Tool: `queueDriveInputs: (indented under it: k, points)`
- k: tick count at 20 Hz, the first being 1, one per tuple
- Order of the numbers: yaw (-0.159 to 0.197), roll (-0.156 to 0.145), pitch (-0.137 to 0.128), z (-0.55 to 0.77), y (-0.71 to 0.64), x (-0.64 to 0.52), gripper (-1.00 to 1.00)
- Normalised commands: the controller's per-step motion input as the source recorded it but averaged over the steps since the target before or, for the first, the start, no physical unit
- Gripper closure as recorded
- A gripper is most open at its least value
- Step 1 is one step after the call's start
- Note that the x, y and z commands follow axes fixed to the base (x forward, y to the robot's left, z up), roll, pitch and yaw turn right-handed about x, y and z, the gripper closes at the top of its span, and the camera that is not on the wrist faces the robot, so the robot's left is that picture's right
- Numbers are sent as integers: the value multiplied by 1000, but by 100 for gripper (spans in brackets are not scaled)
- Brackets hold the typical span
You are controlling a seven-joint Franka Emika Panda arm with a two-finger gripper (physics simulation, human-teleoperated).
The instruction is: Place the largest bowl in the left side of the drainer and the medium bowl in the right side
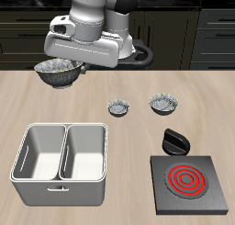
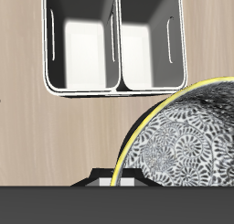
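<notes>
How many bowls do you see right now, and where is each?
3. The largest bowl is held up in the gripper, behind the drainer. The smallest bowl and the medium bowl sit side by side on the table, behind the hotplate.

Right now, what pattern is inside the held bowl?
Grey-and-white speckled, lace-like swirls inside the largest bowl; clearest in the wrist view.

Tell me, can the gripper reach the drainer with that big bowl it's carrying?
Probably yes. The gripper holds the largest bowl in the air, behind the drainer. Both compartments look empty, and nothing stands between them. The two smaller bowls sit off to the side.
</notes>
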Motion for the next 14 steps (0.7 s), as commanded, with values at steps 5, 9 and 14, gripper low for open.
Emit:
queueDriveInputs:
  k: [5,9,14]
  points:
    - [14,-1,12,111,163,462,100]
    - [-7,-17,3,75,36,400,100]
    - [26,-12,10,54,67,361,100]
